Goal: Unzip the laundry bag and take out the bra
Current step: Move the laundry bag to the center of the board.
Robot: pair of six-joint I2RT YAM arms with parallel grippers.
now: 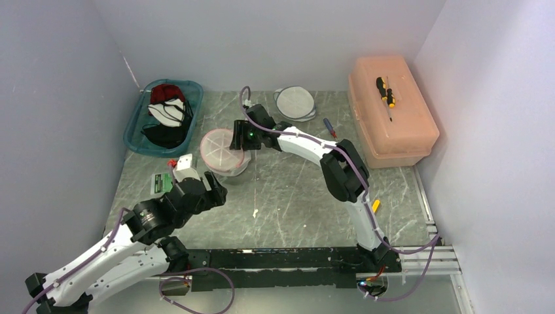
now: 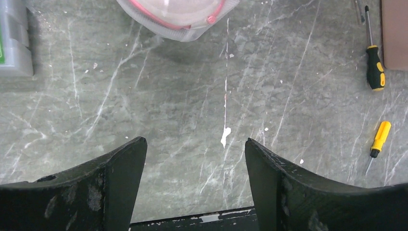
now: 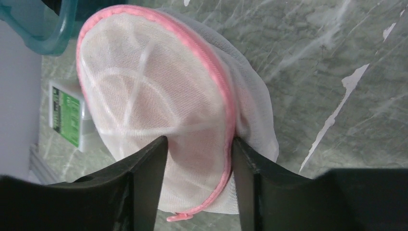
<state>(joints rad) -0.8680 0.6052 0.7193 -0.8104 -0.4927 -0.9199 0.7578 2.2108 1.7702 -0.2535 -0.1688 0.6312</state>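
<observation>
Now my right fingers [image 3: 144, 183] pinch, half closed, the zipped bag [image 3: 144, 86] mid-table; my left fingers [image 2: 115, 183] hang wide, empty. Beside it, the bin [image 1: 133, 125] holds red, white, black garments [image 1: 167, 112].

An orange toolbox [image 1: 407, 127] sits at my far right, two screwdrivers [image 1: 385, 91] on its lid. A teal bin [image 1: 136, 121] stands far left, and a green-labelled box [image 1: 160, 183] lies on the counter [image 1: 288, 196].

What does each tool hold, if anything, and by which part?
Left tool: nothing, jaws open. Right tool: straddles the laundry bag at its pink zipper rim; a firm grip cannot be told.
</observation>
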